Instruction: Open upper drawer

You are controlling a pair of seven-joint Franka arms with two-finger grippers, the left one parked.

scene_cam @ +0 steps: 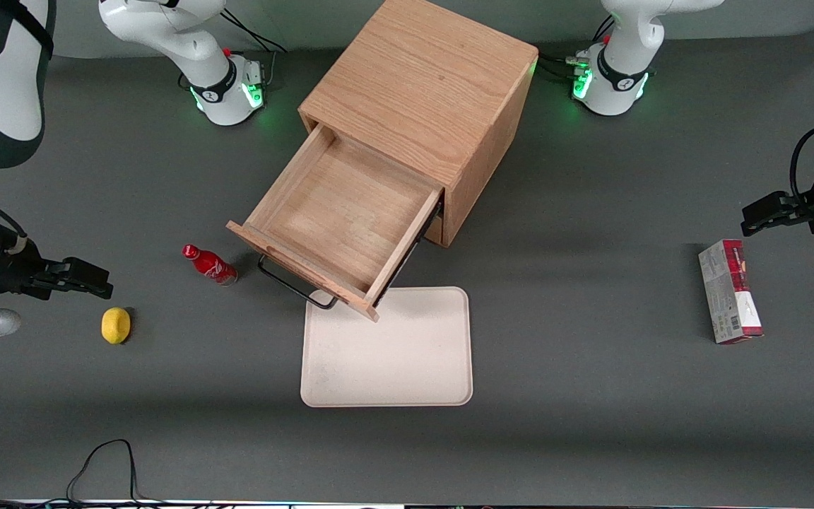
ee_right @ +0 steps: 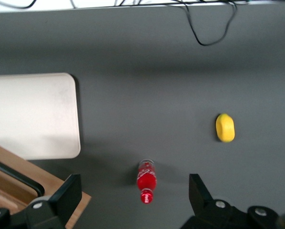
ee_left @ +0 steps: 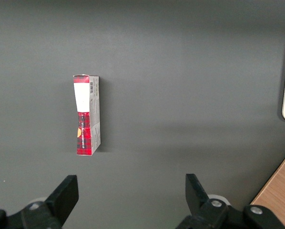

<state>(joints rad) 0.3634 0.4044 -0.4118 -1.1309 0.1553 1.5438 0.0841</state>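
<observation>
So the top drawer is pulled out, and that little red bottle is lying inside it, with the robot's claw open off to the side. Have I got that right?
Not quite. The upper drawer is pulled out, but it holds nothing. The red bottle lies on the table beside the drawer, toward the working arm's end, as the front view shows. The gripper is indeed open, away from the drawer, above the table near the lemon.

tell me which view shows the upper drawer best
The front view: the whole upper drawer shows pulled out, its inside bare, with the open hand off toward the working arm's end of the table. The right wrist view catches only a corner and its handle. The left wrist view shows none of it.
</observation>
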